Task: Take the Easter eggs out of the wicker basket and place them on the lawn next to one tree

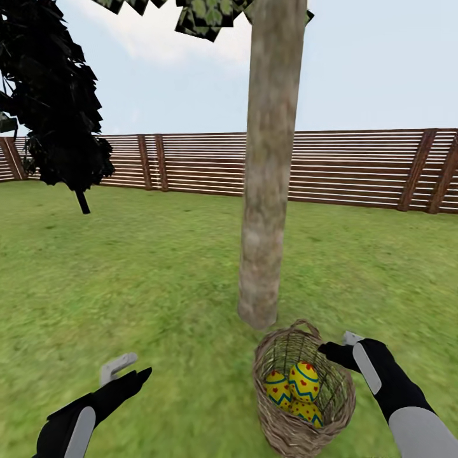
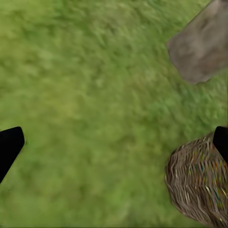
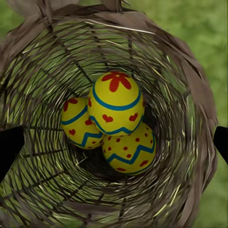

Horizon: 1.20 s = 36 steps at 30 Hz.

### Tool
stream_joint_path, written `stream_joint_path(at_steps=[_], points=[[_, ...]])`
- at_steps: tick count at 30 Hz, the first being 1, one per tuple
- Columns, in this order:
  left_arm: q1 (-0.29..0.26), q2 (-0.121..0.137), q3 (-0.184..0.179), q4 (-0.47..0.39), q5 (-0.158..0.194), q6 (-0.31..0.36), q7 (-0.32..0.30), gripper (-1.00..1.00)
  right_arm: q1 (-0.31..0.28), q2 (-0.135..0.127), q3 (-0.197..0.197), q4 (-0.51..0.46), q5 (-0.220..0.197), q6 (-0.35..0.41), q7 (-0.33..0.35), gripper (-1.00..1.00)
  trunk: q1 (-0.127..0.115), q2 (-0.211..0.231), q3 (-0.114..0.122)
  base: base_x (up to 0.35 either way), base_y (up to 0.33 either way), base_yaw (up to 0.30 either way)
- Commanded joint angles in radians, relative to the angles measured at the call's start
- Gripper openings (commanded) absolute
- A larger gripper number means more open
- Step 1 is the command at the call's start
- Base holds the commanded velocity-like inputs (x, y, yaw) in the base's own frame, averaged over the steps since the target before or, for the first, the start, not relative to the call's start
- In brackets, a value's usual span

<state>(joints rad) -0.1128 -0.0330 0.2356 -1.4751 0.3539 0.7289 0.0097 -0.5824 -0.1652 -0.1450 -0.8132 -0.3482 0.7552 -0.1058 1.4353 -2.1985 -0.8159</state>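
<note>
Easter eggs [image 3: 115,118], all three, lie in our wicker basket [image 1: 304,388] at the tree's [image 1: 267,191] five o'clock, so our right gripper [image 1: 337,352] hovers above, jaws wide and empty; left gripper [image 1: 130,375] idles likewise.

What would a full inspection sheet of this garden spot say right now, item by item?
Surface: lawn, flat mottled green grass.
Job's things: three Easter eggs, all inside the wicker basket, which stands at the foot of the tree.
Clutter: nothing seen.
Grippers: left gripper open over bare grass; right gripper open, at the basket's rim, looking down onto the eggs.
Cables: nothing seen.
Surroundings: brown slat fence, dark-foliaged tree, pale sky.
</note>
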Motion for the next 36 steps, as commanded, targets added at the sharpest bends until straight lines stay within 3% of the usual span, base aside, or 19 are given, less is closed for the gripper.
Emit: stream_joint_path(at_steps=[1, 10, 19, 20, 21, 24, 36], points=[[-0.001, -0.001, 0.002, -0.001, 0.007, 0.006, 0.001, 1.00, -0.001, 0.001, 0.000, -0.001, -0.011, 0.004, -0.009, 1.00, 0.000, 0.000, -0.001, 0.005, 0.284, -0.012], [-0.001, -0.001, 0.002, -0.001, 0.007, 0.006, 0.001, 1.00, -0.001, 0.001, 0.001, -0.001, -0.011, 0.004, -0.009, 1.00, 0.000, 0.000, -0.001, 0.001, 0.253, -0.002], [-0.001, -0.002, 0.002, -0.001, 0.007, 0.006, 0.003, 1.00, -0.001, -0.001, 0.002, -0.001, -0.008, 0.003, -0.009, 1.00, 0.000, 0.000, -0.001, 0.000, 0.026, 0.000], [-0.001, -0.002, 0.002, -0.001, 0.007, 0.006, 0.003, 1.00, -0.001, -0.001, 0.002, -0.001, -0.003, 0.003, -0.009, 1.00, 0.000, 0.000, -0.001, 0.000, 0.000, 0.000], [-0.001, -0.002, 0.002, -0.001, 0.006, 0.006, 0.003, 1.00, -0.001, 0.001, 0.002, 0.000, 0.035, 0.003, -0.009, 1.00, 0.000, 0.000, -0.001, 0.000, 0.000, 0.000], [-0.001, -0.002, 0.000, -0.003, 0.007, 0.006, 0.001, 1.00, -0.001, 0.001, 0.002, 0.000, 0.058, 0.003, -0.008, 1.00, 0.000, 0.000, -0.001, 0.000, 0.000, 0.000], [-0.001, -0.003, -0.001, -0.079, 0.008, 0.015, 0.003, 1.00, -0.001, 0.005, 0.007, 0.017, 0.103, -0.037, -0.009, 1.00, 0.038, -0.070, -0.032, 0.000, 0.000, 0.000]])
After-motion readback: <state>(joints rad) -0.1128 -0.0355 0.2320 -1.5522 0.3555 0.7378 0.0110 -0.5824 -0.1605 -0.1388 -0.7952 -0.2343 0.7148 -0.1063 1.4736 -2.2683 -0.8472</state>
